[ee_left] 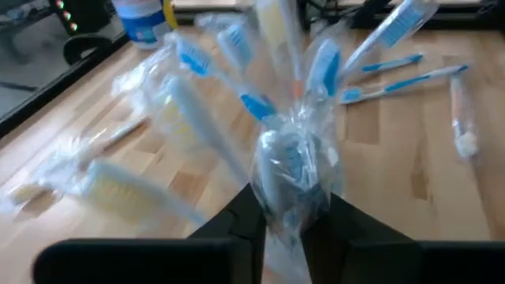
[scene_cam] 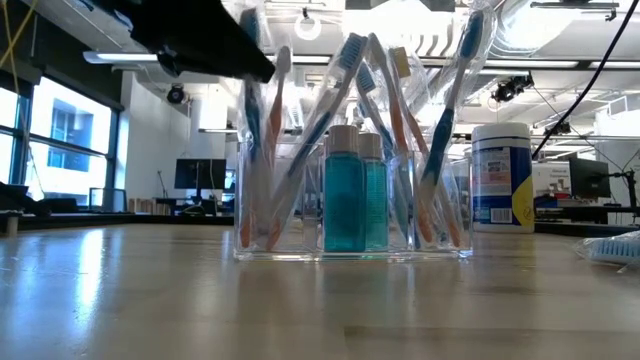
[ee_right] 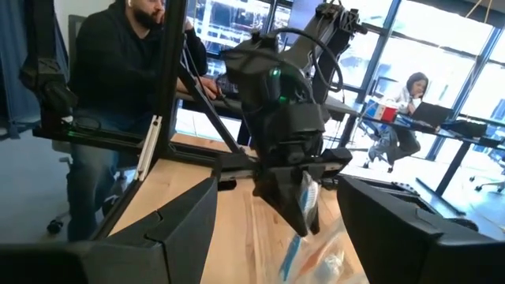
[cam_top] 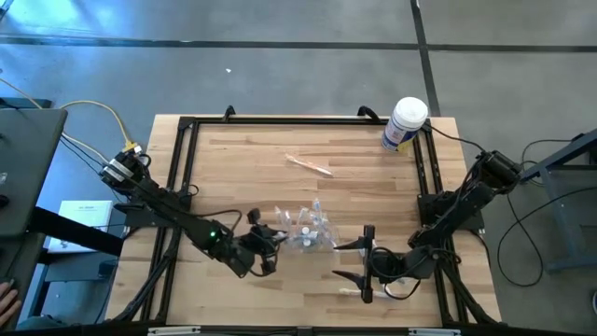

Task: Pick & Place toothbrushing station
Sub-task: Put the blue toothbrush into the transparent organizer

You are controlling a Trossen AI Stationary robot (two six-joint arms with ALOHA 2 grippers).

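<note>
left claw (ee_left: pixel 282 225) clenched on wrapped toothbrush (ee_left: pixel 293 170) in toothbrushing station (cam_top: pixel 306 227) | right claw (cam_top: pixel 366 264) released, nearby

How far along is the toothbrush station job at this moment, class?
Done: the clear toothbrushing station stands upright on the table, loaded with wrapped brushes and two blue bottles. In hand: the left gripper has its fingers around a wrapped toothbrush at the holder. Left: loose brushes lie on the wood; the right gripper waits open nearby.
</note>
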